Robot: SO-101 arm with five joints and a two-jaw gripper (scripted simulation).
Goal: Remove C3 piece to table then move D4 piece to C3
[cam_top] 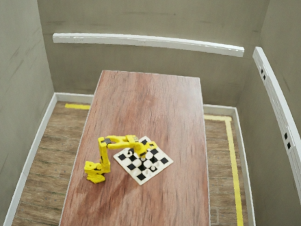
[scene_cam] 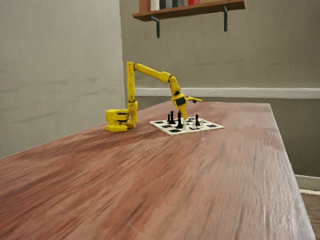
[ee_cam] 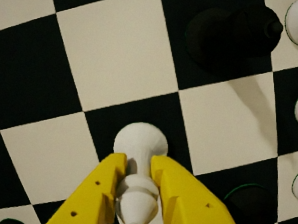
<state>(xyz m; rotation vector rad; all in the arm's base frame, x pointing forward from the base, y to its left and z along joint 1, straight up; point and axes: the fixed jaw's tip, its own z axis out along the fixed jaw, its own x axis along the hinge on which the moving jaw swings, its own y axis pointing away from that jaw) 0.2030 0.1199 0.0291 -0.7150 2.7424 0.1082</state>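
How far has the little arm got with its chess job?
Just starting. Nothing is moved yet: no piece stands on the table beside the board. In hand: the pincer is shut on a white pawn, apparently not lifted yet. Left: set it upright off the board, then shift the second piece.

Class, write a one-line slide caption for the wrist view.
Yellow gripper shut on a white pawn above a checkered board, with a black piece nearby.

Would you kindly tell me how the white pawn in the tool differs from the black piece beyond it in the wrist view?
The white pawn is pale; the black piece is dark. The pawn is clamped in the tool, while the black piece stands free. Both are on dark squares of the board.
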